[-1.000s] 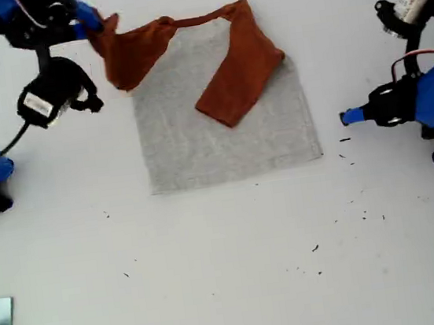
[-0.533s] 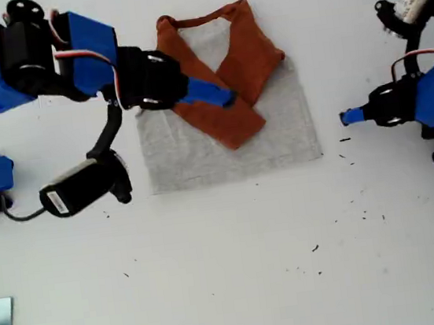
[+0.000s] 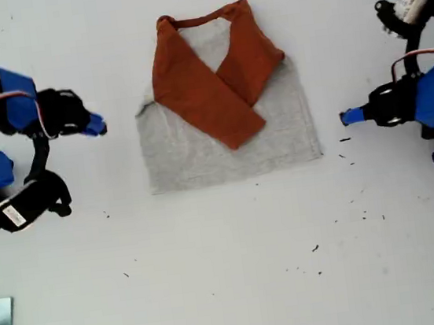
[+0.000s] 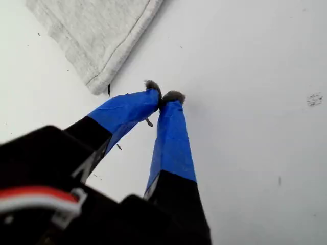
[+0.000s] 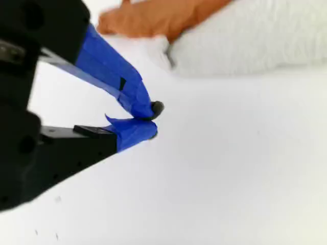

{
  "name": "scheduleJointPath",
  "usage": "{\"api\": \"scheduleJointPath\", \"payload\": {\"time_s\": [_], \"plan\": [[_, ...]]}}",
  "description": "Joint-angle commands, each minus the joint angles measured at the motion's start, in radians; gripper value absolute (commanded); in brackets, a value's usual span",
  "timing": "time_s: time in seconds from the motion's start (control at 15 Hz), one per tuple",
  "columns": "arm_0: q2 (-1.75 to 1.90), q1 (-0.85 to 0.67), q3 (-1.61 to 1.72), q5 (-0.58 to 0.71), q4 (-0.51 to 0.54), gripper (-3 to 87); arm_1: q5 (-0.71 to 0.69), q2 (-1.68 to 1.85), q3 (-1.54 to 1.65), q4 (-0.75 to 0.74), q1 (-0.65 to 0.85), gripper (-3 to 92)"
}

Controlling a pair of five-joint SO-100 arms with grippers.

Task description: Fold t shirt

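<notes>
Exterior view's left: my second gripper (image 3: pixel 98 127) hangs over bare white table (image 3: pixel 230 272), tips pointing at the t shirt (image 3: pixel 222 142), well apart from its near edge. In the second wrist view my second gripper (image 5: pixel 153 120) has its blue-taped fingers (image 5: pixel 115 84) pressed together at the tips, nothing between them. The shirt (image 5: pixel 245 41) is blurred beyond them.

Centre: the t shirt lies flat in the upper middle of the table, grey body roughly square. Both rust-orange sleeves (image 3: pixel 201 93) are folded in and crossed over the chest, collar toward the exterior view's top. The hem runs straight along the near side. The edge on the exterior view's left is slightly rumpled at the shoulder.

Exterior view's right: my first gripper (image 3: pixel 346 117) sits near the shirt's side edge, just above the hem corner and apart from it. In the first wrist view my first gripper (image 4: pixel 166 96) has its tips touching, empty, and the grey hem corner (image 4: pixel 97 30) is close by.

Wide bare table lies below the hem, with only small dark specks (image 3: pixel 361 210).
</notes>
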Motion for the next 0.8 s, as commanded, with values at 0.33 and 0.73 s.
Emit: {"api": "scheduleJointPath", "payload": {"time_s": [0.33,0.73], "plan": [[0.474,0.127,0.259,-0.181,0.031,-0.3,0.098,-0.058,-0.103,0.021,-0.031,3.3],[-0.291,0.383,-0.887,-0.123,0.525,32.3,-0.041,-1.223,-1.397,0.347,-0.063,39.1]]}}
